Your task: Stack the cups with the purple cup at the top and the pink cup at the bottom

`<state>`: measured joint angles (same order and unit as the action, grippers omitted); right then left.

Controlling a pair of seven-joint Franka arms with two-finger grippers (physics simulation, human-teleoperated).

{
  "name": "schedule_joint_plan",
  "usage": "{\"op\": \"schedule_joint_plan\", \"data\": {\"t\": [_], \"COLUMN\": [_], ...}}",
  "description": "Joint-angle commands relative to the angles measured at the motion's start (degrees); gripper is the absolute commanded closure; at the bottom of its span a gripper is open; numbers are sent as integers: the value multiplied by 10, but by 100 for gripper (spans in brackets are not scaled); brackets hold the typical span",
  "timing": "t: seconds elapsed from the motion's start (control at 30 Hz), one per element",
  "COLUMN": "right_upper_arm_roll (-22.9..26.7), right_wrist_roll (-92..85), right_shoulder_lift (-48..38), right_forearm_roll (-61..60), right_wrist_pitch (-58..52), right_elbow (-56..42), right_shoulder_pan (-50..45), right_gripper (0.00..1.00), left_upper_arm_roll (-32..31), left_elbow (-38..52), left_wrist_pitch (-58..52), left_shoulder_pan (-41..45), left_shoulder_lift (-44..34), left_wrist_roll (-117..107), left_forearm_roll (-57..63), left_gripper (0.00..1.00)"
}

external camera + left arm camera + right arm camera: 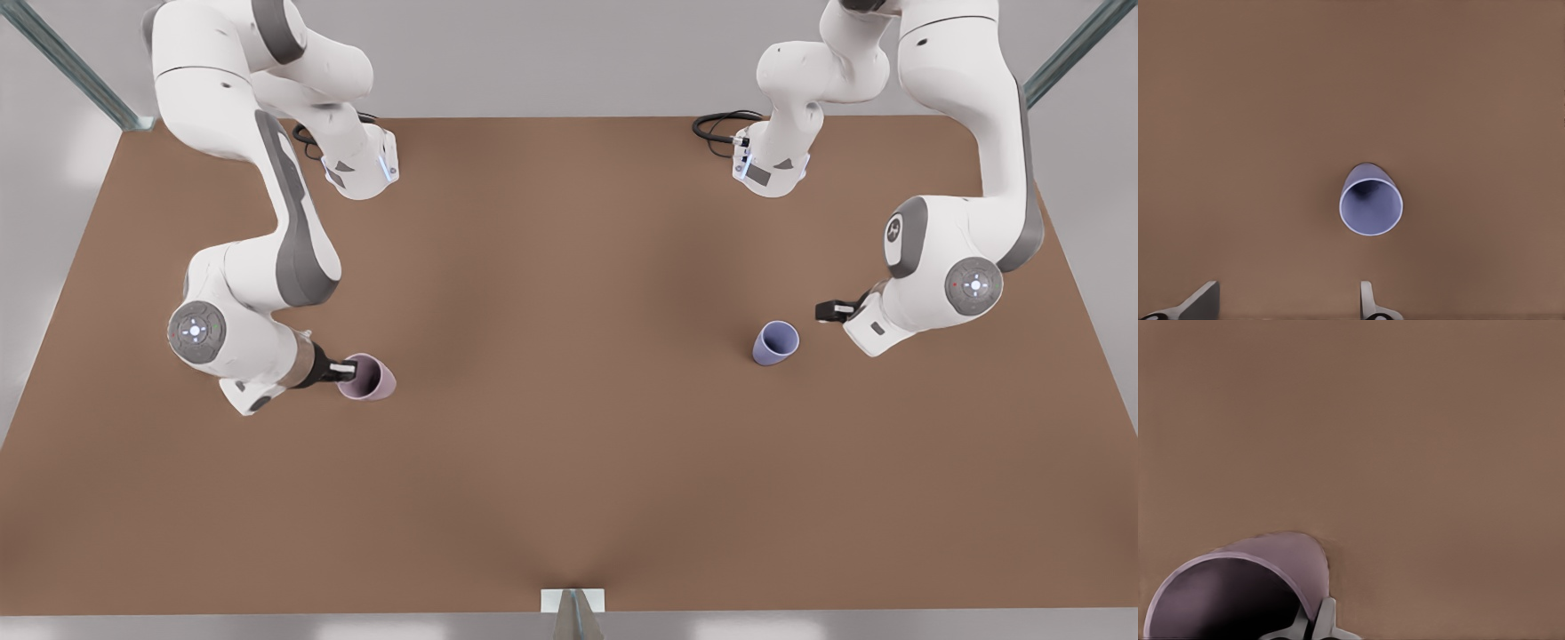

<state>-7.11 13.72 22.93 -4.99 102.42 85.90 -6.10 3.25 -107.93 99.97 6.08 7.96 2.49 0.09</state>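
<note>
Matte brown surface (569,427) carries two smooth, handleless tapered cups. The pink cup (368,377), dark inside, has the right gripper (339,371) clamped on its rim, one finger (1327,620) outside the wall and one inside. The purple cup (775,342) stands free just ahead of the left gripper (825,310), whose fingers (1367,299) are spread apart and touch nothing. No writing is legible.
</note>
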Motion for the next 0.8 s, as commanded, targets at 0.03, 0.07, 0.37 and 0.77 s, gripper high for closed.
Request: {"op": "schedule_joint_plan", "data": {"t": [0.03, 0.07, 0.37, 0.77], "right_upper_arm_roll": [0, 0, 5, 19], "right_wrist_roll": [58, 96, 364, 363], "right_shoulder_lift": [31, 51, 297, 375], "right_forearm_roll": [2, 2, 13, 32], "right_wrist_pitch": [0, 0, 1, -7], "right_elbow": [-51, -81, -401, -440], "right_shoulder_pan": [-31, -60, -235, -278], "right_gripper": [79, 79, 79, 79], "left_upper_arm_roll": [0, 0, 1, 1], "left_elbow": [-1, -7, -103, -149], "left_wrist_pitch": [-4, 0, 149, 210], "left_shoulder_pan": [6, 7, 17, 11], "left_shoulder_lift": [0, 0, -14, 19], "left_wrist_roll": [-23, -54, -89, -89], "left_forearm_roll": [-4, -5, -4, -4], "left_gripper": [0, 0, 0, 0]}}
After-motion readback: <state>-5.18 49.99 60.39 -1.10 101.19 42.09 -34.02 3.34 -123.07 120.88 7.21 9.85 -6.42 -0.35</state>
